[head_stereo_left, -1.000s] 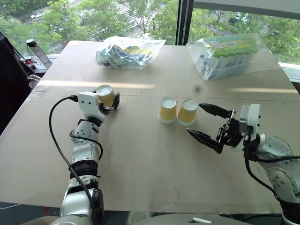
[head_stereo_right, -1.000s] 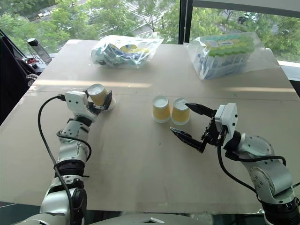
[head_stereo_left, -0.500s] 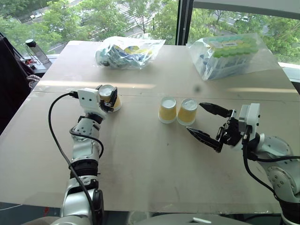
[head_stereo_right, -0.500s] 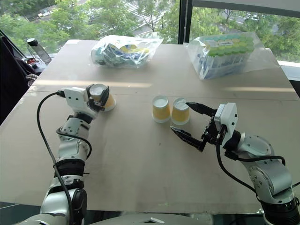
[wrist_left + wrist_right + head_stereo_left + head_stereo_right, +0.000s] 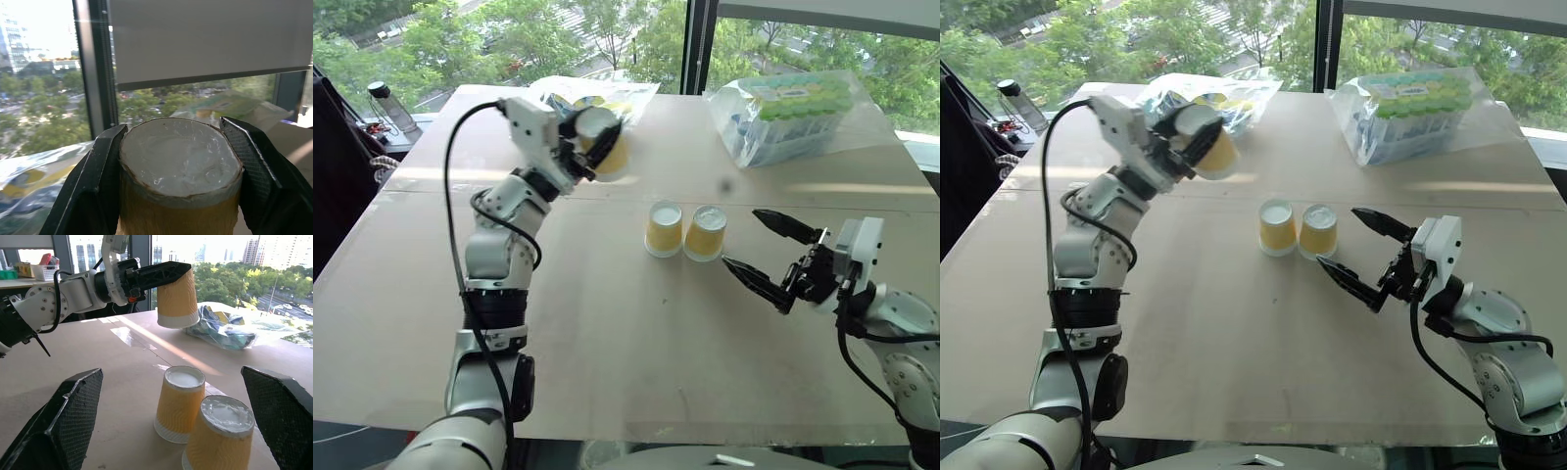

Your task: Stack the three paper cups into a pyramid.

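Paper cup (image 5: 178,301) in left claw (image 5: 590,139): yellow-orange sides, white rim.

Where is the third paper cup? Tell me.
In the left eye view, the third paper cup is held above the table in the left gripper, left of the two standing cups.

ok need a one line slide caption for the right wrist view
Left pincer holds a yellow-orange paper cup upside down in the air above two matching inverted cups standing together on the table.

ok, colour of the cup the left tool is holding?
Yellow-orange sides, white rim and base on the held paper cup; right wrist view shows it best.
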`<action>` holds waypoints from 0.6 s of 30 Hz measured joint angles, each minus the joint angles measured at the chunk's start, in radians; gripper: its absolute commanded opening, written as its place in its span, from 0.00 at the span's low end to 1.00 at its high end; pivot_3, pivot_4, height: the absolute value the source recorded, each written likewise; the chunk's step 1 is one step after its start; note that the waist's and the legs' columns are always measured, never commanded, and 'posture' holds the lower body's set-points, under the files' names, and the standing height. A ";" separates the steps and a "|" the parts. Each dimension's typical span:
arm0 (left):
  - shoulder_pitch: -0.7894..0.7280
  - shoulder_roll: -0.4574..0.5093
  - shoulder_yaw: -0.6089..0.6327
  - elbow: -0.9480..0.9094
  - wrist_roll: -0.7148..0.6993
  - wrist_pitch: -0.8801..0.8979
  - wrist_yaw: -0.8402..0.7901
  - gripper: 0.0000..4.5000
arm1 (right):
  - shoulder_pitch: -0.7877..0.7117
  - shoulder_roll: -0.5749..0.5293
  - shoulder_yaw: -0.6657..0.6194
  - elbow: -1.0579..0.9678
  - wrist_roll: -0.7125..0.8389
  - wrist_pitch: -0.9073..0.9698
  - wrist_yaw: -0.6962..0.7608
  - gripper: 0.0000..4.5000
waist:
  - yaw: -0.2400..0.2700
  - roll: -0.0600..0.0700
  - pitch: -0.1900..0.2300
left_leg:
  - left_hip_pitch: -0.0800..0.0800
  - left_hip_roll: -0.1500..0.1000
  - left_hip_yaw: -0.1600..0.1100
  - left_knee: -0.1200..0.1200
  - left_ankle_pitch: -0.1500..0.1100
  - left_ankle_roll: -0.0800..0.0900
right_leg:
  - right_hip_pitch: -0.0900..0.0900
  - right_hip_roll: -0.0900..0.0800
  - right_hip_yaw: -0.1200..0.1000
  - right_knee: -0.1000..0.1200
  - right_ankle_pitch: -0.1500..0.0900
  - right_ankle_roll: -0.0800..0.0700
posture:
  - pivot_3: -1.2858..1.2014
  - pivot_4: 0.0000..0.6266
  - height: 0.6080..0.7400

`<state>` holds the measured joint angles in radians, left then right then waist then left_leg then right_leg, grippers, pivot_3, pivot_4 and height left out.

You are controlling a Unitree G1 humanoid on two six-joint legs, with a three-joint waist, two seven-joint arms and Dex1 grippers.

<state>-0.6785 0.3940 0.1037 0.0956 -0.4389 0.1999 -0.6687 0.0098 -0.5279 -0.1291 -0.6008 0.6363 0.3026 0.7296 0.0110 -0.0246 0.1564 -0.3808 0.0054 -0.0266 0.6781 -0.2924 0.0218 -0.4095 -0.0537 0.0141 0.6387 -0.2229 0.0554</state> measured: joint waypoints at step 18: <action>-0.150 -0.037 -0.156 0.165 -0.028 0.115 -0.376 0.54 | 0.184 0.098 -0.112 0.000 0.011 -0.211 0.027 1.00 | -0.018 0.001 0.001 | 0.001 0.000 0.001 0.002 0.000 0.000 | 0.000 0.001 0.002 0.002 0.000 0.000 | 0.52 0.24 1.00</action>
<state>-0.8288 0.3568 -0.0526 0.2610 -0.4669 0.3147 -1.0450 0.1936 -0.4298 -0.2412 -0.6011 0.6475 0.0917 0.7568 -0.0074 -0.0238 0.1569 -0.3800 0.0057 -0.0260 0.6801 -0.2924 0.0220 -0.4096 -0.0525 0.0161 0.6405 -0.2232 0.0554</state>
